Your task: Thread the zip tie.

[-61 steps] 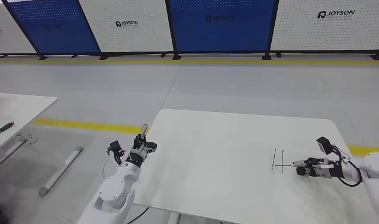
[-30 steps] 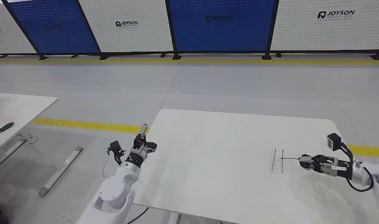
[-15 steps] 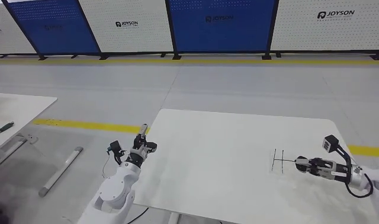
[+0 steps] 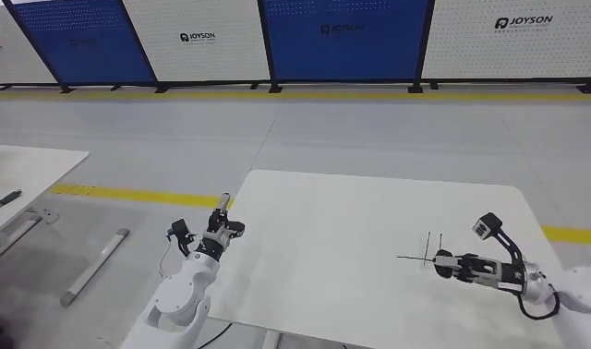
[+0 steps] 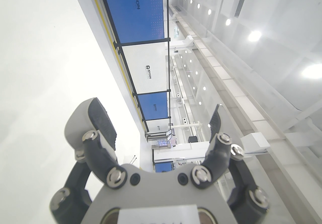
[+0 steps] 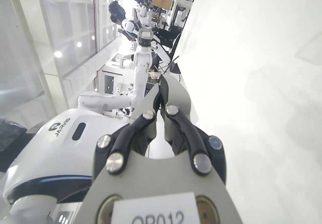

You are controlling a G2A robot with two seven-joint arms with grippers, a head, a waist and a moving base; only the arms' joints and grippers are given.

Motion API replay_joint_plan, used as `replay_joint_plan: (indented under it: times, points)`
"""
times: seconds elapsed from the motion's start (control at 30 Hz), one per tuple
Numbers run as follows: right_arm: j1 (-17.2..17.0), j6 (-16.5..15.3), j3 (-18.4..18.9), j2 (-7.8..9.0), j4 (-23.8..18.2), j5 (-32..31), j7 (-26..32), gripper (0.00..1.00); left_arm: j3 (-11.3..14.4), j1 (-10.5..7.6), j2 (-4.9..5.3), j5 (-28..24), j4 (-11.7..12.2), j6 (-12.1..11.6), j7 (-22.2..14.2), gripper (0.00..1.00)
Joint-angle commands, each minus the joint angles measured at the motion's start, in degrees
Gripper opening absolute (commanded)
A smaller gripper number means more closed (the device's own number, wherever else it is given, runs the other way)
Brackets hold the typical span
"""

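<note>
Zip tie (image 4: 414, 258): a thin dark strip at the right near part of the table (image 4: 332, 229), one end held in the right gripper (image 4: 438, 260).
Long axis: it runs left to right across the table; the free end points left, towards the bare middle.
Right gripper: the fingers (image 6: 168, 95) are pressed together on the zip tie (image 6: 173, 61), which sticks out past their tips.
Two more ties (image 4: 428, 242): they lie flat just beyond the held one, side by side, with long axis near to far, so crosswise to it.
Open room: there is wide bare top to the left and far side; the right and near edges are closer.
Left gripper (image 4: 223, 204): it is at the left edge of the table, well apart from the ties, with fingers (image 5: 102, 121) spread wide and nothing between them.
</note>
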Motion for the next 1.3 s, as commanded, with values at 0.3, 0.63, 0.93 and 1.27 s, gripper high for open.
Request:
replay_joint_plan:
  times: [0.3,0.63,0.93,1.27]
  points:
    - [-0.3,0.3,-0.1,-0.06,-0.4,-0.2,-1.2,0.00,0.0,0.00,0.00,0.0,0.0,0.0,0.0,1.00]
    - [-5.6,-1.2,-2.1,-2.08,-10.0,1.1,-17.1,0.00,0.0,0.00,0.00,0.0,0.0,0.0,0.0,1.00]
    - [-5.4,0.0,-4.7,-2.96,-10.6,-0.4,-19.9,0.00,0.0,0.00,0.00,0.0,0.0,0.0,0.0,1.00]
    - [-5.4,0.0,-4.7,-2.96,-10.6,-0.4,-19.9,0.00,2.5,0.07,0.47,2.0,-6.3,-1.8,-16.7,1.00]
